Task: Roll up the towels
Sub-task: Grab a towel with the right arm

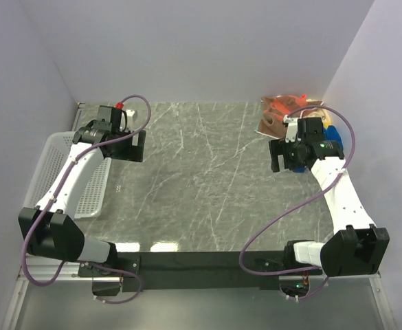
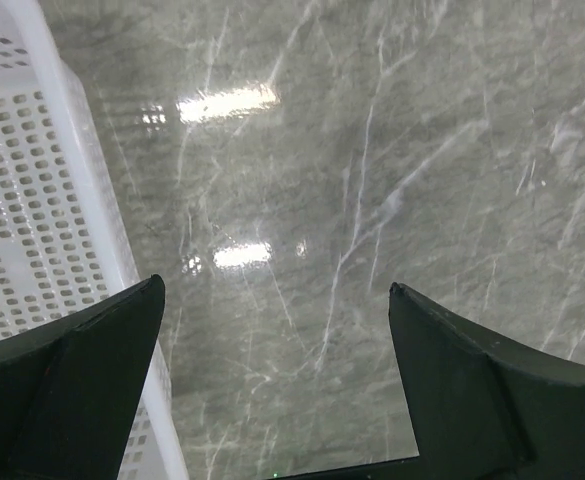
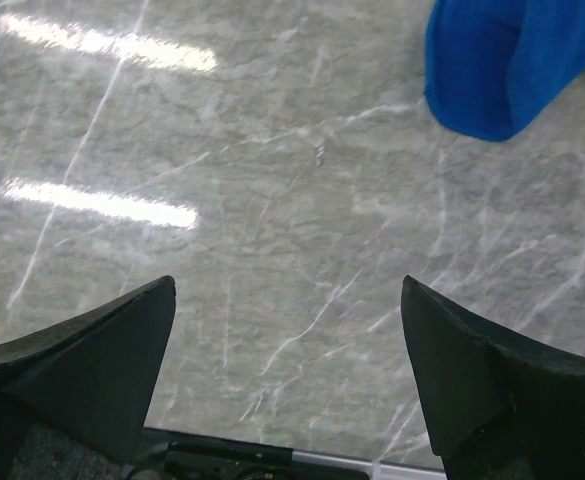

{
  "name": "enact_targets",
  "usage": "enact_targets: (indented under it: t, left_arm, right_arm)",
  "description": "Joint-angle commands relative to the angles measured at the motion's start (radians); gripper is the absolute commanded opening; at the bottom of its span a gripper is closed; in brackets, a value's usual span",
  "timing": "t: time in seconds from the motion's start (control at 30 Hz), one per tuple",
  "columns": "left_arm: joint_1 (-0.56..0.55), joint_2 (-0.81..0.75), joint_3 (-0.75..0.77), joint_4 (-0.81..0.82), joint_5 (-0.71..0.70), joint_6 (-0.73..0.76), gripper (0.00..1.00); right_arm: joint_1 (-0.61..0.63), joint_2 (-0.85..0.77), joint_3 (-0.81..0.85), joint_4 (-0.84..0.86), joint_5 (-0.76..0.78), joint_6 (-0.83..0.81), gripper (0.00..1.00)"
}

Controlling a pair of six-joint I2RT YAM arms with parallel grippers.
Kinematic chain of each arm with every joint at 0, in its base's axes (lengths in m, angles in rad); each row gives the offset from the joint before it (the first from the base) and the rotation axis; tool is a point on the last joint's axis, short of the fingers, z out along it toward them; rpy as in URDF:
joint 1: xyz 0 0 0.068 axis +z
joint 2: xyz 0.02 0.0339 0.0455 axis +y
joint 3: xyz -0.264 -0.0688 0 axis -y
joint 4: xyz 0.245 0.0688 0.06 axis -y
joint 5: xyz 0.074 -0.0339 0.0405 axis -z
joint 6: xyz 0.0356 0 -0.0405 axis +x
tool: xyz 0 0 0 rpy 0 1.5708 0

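The towels lie in a heap at the table's back right corner. The brown-and-orange patterned towel (image 1: 277, 113) is on top and nearest the middle. The royal blue towel (image 1: 330, 132) peeks out behind the right arm and shows at the top right of the right wrist view (image 3: 512, 60). Only a sliver of the yellow towel (image 1: 322, 118) is visible. My right gripper (image 1: 283, 155) (image 3: 288, 283) is open and empty over bare marble, just left of the heap. My left gripper (image 1: 128, 146) (image 2: 275, 288) is open and empty at the back left, beside the basket.
A white plastic mesh basket (image 1: 55, 163) stands along the left edge and fills the left side of the left wrist view (image 2: 32, 200). Pale walls close in the back and both sides. The grey marble tabletop (image 1: 207, 179) lies between the arms.
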Motion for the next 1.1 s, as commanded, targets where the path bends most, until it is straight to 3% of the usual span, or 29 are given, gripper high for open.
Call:
enact_targets:
  t: [0.0, 0.2, 0.47, 0.9, 1.07]
  left_arm:
    - [-0.004, -0.008, 0.047, 0.041, -0.051, -0.083, 0.99]
    - [-0.004, 0.058, 0.130, 0.000, -0.038, -0.059, 0.99]
    - [-0.004, 0.097, 0.173, -0.012, -0.032, -0.065, 0.99]
    - [-0.004, 0.108, 0.133, -0.016, -0.059, -0.069, 1.00]
    - [-0.004, 0.114, 0.136, -0.021, -0.064, -0.076, 1.00]
  right_arm:
    - [-0.011, 0.010, 0.022, 0.080, 0.092, 0.001, 1.00]
    - [-0.087, 0.195, 0.195, 0.080, 0.104, -0.016, 0.98]
    - [-0.131, 0.505, 0.417, 0.164, 0.251, -0.046, 0.95]
    - [-0.148, 0.849, 0.586, 0.279, 0.400, -0.025, 0.93]
    - [-0.182, 0.907, 0.632, 0.272, 0.445, -0.028, 0.81]
